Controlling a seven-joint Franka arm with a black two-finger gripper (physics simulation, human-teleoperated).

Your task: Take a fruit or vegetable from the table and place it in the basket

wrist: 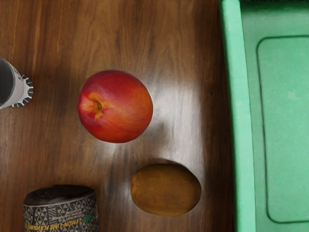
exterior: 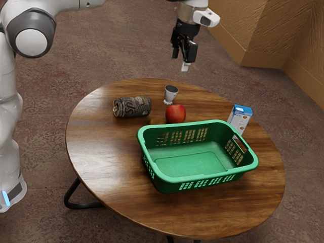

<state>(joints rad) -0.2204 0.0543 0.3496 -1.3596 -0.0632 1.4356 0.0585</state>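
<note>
Red fruit (wrist: pixel 116 107): round, whole, smooth skin with orange patches; stem hollow faces up. Rests on the table (exterior: pixel 101 162), just beyond the basket's far side, apart from it. Kiwi (wrist: pixel 166 189): brown, oval, whole, lying on its long side on the table; toward the exterior view's left of the red fruit, near the basket's far left corner. Basket (exterior: pixel 202 180): green, rectangular, slotted walls, upright on the table, open top.

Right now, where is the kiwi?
In the wrist view, the kiwi lies on the table outside a long side of the green basket, between it and the drink can, next to the red fruit.
</note>
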